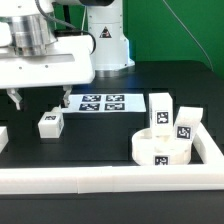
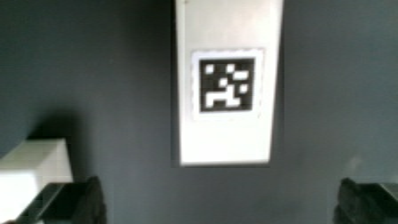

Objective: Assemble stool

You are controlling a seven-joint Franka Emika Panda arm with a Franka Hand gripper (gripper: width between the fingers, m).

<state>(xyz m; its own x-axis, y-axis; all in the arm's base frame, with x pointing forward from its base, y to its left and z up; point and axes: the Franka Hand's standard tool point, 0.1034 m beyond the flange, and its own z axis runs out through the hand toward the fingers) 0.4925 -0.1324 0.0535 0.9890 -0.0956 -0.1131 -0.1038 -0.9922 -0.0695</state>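
Fingers point(image 2: 71, 203): spread apart, empty, above worktop point(image 1: 100, 135).
Leg point(image 1: 50, 122): lying on worktop below fingers.
Seat point(image 1: 160, 150): exterior view's right, near border rail point(image 1: 213, 150).
Other legs point(image 1: 160, 108): two, upright, in seat.

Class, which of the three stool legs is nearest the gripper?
The lone leg at the exterior view's left, near the gripper; the other two stand in the seat at that view's right.
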